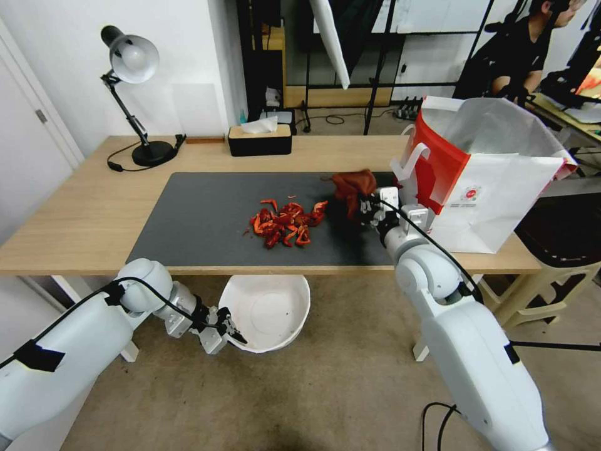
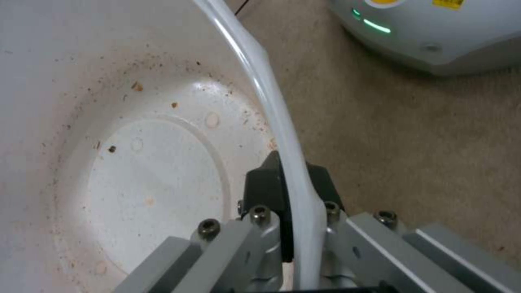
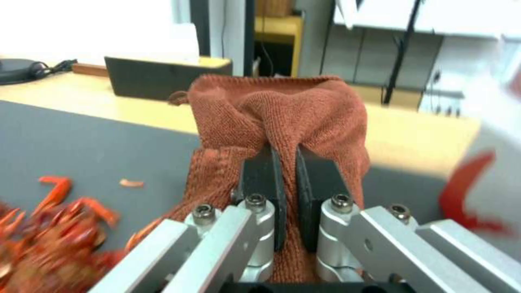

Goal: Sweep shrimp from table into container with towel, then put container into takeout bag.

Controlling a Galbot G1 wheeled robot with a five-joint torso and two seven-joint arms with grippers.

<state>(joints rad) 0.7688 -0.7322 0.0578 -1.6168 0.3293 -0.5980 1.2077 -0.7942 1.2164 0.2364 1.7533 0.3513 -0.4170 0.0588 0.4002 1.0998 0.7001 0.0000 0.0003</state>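
A pile of red-orange shrimp [image 1: 288,222] lies mid-mat on the table [image 1: 81,219]; the pile's edge is in the right wrist view as shrimp [image 3: 49,228]. My right gripper [image 1: 366,207] is shut on the rust-red towel [image 1: 354,185], just right of the pile; its pads pinch a fold of the towel [image 3: 282,114]. The white container [image 1: 266,310] hangs below the table's front edge, tilted, with my left gripper [image 1: 231,332] shut on its rim [image 2: 282,134]. Its inside holds only crumbs. The takeout bag [image 1: 494,181] stands open at the table's right end.
A black tissue box [image 1: 260,139] and a desk lamp [image 1: 134,94] stand at the back of the table. The dark grey mat [image 1: 200,225] has bare room left of the pile. A stool [image 1: 557,250] sits right of the table, carpet below.
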